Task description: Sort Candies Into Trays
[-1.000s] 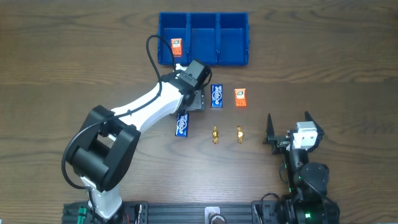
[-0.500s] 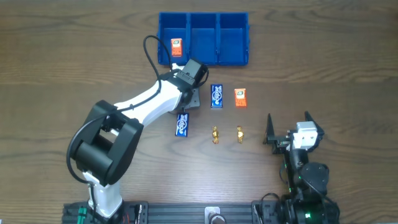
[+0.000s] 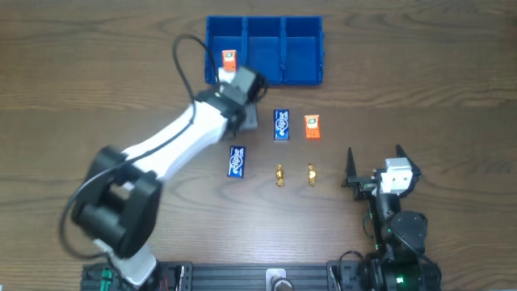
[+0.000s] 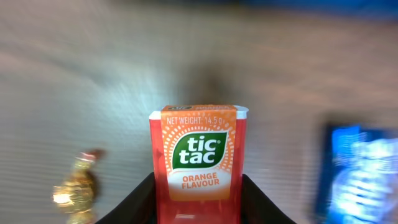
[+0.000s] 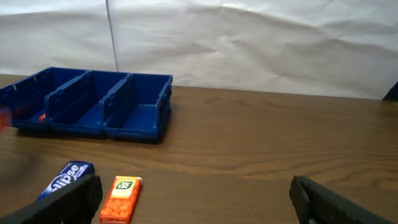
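The left pincer [image 3: 245,81] is clamped on an orange box [image 4: 198,155] and holds it upright by its two narrow sides, lifted over the table [image 3: 97,81] just near the blue tray [image 3: 265,52]. Behind the box the wrist view shows wood, so I judge that it is not yet over a compartment. The grip low on the box leaves its upper part free, which should let it drop cleanly once the fingers part. In the left compartment of the tray a second orange box [image 3: 229,59] lies already, and this is probably why the arm points to that side: the same kind goes together. The middle and right compartments hold nothing, I suppose for the two other kinds. On the table, nearer than the tray, the rest waits in loose rows: one blue pack [image 3: 237,161], another blue pack [image 3: 281,124] farther and to the right, two gold candies [image 3: 279,175] [image 3: 311,173] side by side and one farther left, and a third orange box [image 3: 313,127] just right of the second blue pack. At the far right the right pincer [image 3: 375,162] stands with its fingers wide apart, holding nothing, well apart from the candies. It seems parked so as not to block the left arm.
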You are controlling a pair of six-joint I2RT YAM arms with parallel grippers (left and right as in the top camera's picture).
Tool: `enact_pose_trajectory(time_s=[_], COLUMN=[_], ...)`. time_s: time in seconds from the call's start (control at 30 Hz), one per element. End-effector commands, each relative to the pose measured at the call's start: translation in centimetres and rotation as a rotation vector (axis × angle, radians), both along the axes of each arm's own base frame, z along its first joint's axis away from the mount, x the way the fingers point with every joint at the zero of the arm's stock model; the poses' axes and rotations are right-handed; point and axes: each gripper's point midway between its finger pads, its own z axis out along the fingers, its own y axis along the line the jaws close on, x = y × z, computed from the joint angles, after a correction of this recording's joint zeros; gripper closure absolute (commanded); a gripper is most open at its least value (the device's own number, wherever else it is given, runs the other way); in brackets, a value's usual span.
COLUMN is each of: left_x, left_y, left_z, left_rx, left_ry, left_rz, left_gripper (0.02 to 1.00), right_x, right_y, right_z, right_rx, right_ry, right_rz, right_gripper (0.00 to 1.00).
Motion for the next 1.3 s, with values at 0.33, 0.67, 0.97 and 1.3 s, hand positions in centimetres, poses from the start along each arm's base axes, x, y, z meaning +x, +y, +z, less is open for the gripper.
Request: enact_pose_trajectory(time_s=[0.33,0.67,0.97,1.3], left_x=[14.0,15.9,16.0,10.1], left_y=[2.3,3.1,3.1,-9.4], left_z=[10.5,5.3,5.4,9.6], left_rx=[0.078,0.032,0.034,-0.009], left_ry=[-0.152,-0.061,-0.067,-0.137], left_rz=[0.004,0.004,0.008,-0.079], left_gripper=[0.702,0.682,0.189,0.161], right_x=[0.0,0.0,0.0,0.0], right_y=[0.1,0.2,0.2,0.2], right_z=[0.0,0.0,0.0,0.0], right_rx=[-0.007,-0.007,-0.007,-0.007], right_ry=[-0.003,-0.003,-0.003,-0.003], right_rz=[0.007,0.007,0.007,0.007], right_gripper=[0.003,0.003,0.003,0.003])
